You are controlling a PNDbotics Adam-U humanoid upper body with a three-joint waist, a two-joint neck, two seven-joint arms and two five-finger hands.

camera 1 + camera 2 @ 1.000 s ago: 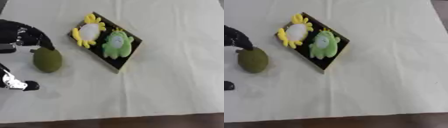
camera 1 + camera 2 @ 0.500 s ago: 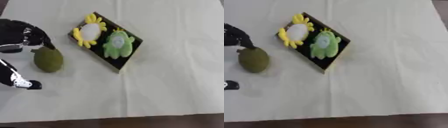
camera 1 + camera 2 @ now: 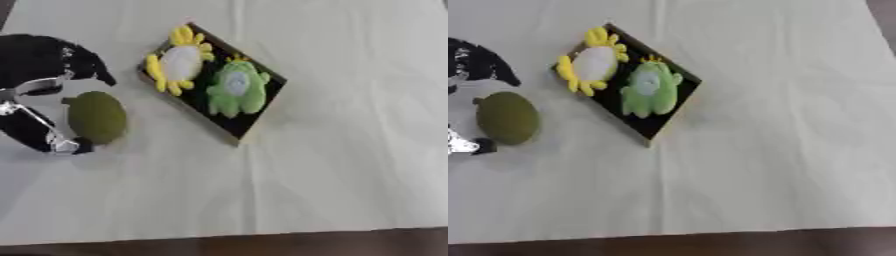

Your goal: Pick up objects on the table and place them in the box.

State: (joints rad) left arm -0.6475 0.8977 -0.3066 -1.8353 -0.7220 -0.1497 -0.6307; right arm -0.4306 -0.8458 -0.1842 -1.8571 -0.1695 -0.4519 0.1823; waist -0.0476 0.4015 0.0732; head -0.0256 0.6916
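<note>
Olive-green fruit (image 3: 96,116), oval and dull-skinned, lies on the cloth-covered table (image 3: 350,165) near its left edge, just left of the box (image 3: 249,121) and apart from it. Your left hand (image 3: 44,65) brackets it: dark fingers (image 3: 87,64) arch over the far end, the thumb (image 3: 63,145) sits at the near end, touching or nearly so. Open round the fruit, which is still on the cloth. The right hand shows in no view.

Box is shallow, dark inside, set corner-on to you. Already in it: a white and yellow plush (image 3: 179,62) at the far end, a green plush (image 3: 236,89) beside it toward the near end. They fill most of the floor; only a dark strip at the near corner looks free.

Risks as judged from here:
- Fruit is round and not yet held. If thumb and fingers sit off its long axis, it could squirt out sideways and roll toward the table's left edge.
- Box wall is low and looks light. Carry the fruit across too low and you could knock the box askew.
- Drop the fruit on top of the plush toys and it may roll back out. Aim for the bare near corner.
</note>
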